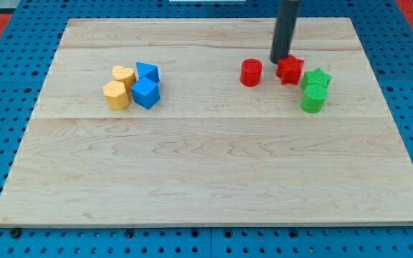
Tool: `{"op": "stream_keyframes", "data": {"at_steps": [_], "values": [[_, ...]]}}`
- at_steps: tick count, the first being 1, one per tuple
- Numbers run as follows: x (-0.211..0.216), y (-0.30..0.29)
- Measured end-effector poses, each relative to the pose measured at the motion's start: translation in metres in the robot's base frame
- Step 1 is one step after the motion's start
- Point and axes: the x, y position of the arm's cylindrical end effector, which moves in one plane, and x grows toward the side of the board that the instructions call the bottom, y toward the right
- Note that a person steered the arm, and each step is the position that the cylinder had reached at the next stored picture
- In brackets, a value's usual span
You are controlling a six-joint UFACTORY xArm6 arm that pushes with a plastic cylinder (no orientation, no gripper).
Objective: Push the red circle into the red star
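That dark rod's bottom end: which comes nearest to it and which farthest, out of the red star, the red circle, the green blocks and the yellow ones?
From my tip:
1. Red star, right beside it on the view's right.
2. Red circle, a little to the view's left.
3. Green blocks, just past the star, lower right; nearly level with the circle.
4. Yellow blocks, far off at the view's left.

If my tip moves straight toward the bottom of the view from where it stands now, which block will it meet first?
Probably the red star. My tip stands between the red circle and the red star, close to the star's upper left; it may graze the star, though depth is unclear. Below that gap, no block shows.
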Motion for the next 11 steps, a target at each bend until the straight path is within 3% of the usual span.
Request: {"op": "stream_keyframes", "data": {"at_steps": [1,2,3,7,8,9,11], "values": [[-0.023,-0.007],[-0.025,-0.061],[-0.022,-0.067],[0.044,-0.123],[0.050,-0.048],[0.057,-0.014],[0.076,-0.073]]}}
